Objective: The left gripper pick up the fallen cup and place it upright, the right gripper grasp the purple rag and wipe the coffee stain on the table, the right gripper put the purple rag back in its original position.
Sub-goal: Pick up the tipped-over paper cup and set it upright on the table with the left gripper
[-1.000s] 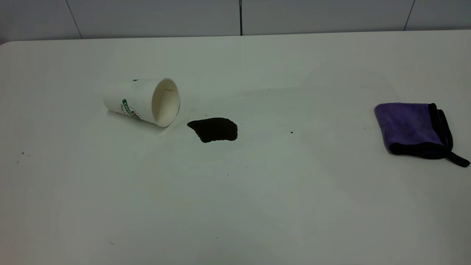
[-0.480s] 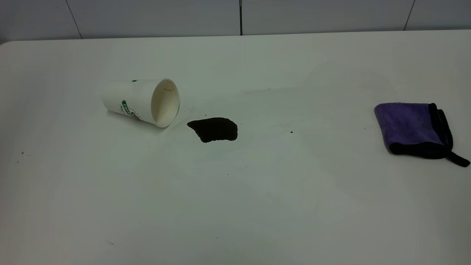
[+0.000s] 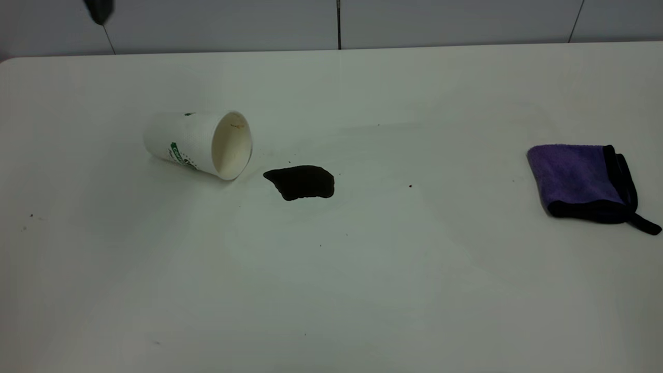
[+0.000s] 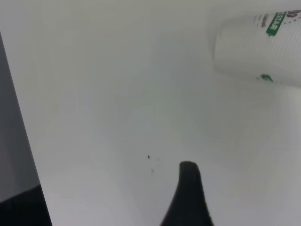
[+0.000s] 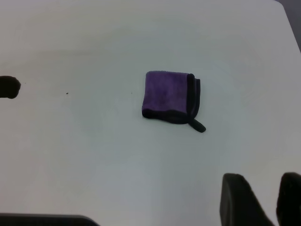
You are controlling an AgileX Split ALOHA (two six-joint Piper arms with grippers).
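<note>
The fallen cup (image 3: 199, 145) lies on its side on the white table (image 3: 362, 290), left of centre, with its mouth towards the coffee stain (image 3: 301, 182). The stain is a dark blotch just right of the cup. The purple rag (image 3: 577, 176) lies folded at the far right. Only a dark tip of my left gripper (image 3: 98, 11) shows at the top left, high above and behind the cup. The left wrist view shows one black finger (image 4: 189, 197) far from the cup (image 4: 263, 47), jaws wide and empty. My right gripper (image 5: 262, 188) hovers well short of the rag (image 5: 169, 96), with a narrow gap between its jaws.
A few tiny dark specks dot the table, one (image 3: 410, 185) between stain and rag. The stain's edge also shows in the right wrist view (image 5: 8, 87). A grey wall runs behind the table's far edge (image 3: 331, 49).
The dark tip of my left gripper has come into the exterior view at the top left. Cup, stain and rag lie where they were.
</note>
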